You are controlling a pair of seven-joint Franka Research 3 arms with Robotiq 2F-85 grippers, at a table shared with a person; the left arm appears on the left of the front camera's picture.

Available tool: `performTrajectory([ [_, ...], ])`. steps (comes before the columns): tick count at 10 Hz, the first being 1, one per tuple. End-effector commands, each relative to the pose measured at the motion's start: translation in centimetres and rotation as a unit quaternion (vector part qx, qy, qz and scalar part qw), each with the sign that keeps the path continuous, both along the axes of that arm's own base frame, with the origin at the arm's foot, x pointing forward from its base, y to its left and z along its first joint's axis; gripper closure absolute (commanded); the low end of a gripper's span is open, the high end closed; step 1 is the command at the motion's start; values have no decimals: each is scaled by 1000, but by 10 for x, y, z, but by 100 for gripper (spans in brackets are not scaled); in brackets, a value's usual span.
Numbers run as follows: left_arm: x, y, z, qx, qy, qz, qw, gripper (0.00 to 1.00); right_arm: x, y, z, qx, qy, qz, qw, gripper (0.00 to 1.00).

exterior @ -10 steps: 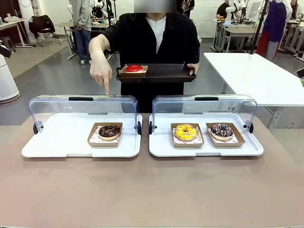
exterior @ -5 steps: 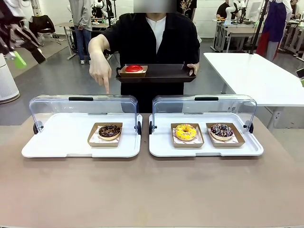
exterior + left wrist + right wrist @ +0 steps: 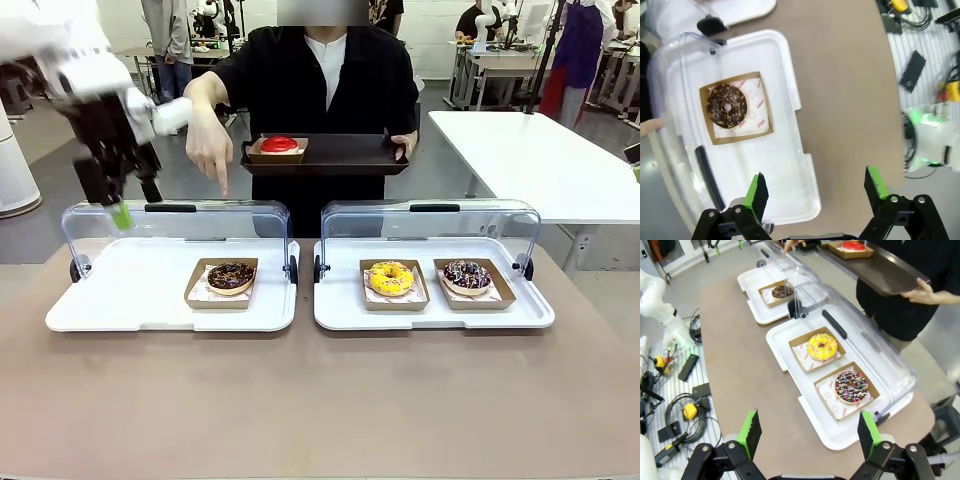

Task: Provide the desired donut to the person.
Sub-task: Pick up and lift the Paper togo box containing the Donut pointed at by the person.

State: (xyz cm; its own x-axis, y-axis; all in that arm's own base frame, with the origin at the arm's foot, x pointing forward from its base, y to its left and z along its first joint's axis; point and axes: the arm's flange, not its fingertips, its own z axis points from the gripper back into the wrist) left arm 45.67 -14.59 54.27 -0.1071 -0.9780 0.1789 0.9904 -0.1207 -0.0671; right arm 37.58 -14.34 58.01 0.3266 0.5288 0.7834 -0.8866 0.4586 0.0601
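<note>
**Front view.** The left hand (image 3: 122,200) hangs above the left end of the left display case (image 3: 120,300), just over its clear lid (image 3: 175,228). Its fingers are spread, with nothing between them. The chocolate donut (image 3: 231,276) sits in a cardboard sleeve on the right part of that case. The person (image 3: 320,80) stands at the far side of the tabletop (image 3: 320,400). The person's pointing hand (image 3: 210,150) has its index finger aimed down at the left case, roughly above the chocolate donut. Their other hand holds a dark tray (image 3: 345,155) carrying a red donut (image 3: 280,145). The right display case (image 3: 435,312) holds a yellow donut (image 3: 391,277) and, beside it, a sprinkled donut (image 3: 467,274).

**Left wrist view.** The left hand (image 3: 816,187) is open and empty, looking straight down on the left display case (image 3: 785,165). The chocolate donut (image 3: 727,105) lies in its sleeve, well ahead of the green pads (image 3: 759,192). A fingertip (image 3: 650,128) shows at the picture's left edge.

**Right wrist view.** The right hand (image 3: 809,432) is open and empty, high above the near edge of the tabletop (image 3: 740,360). Below it are the yellow donut (image 3: 822,346) and the sprinkled donut (image 3: 851,386). The chocolate donut (image 3: 782,291) is farther off in the other case. The dark tray (image 3: 885,277) with the red donut (image 3: 854,246) is held above the far side.
</note>
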Motion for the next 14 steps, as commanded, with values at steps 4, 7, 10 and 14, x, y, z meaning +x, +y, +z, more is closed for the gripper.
performTrajectory([
  [4, -8, -16, -91, 32, -54, 4, 998, 0, 2, 0, 0, 13, -11, 7, 1000, 0],
  [7, -19, -17, -97, 3, -68, 10, 998, 0, 2, 0, 0, 13, -11, 7, 1000, 0],
  [10, -6, -19, -100, 20, -52, -6, 998, 0, 2, 0, 0, 13, -11, 7, 1000, 0],
  [14, -6, -19, -100, 20, -52, -6, 998, 0, 2, 0, 0, 13, -11, 7, 1000, 0],
])
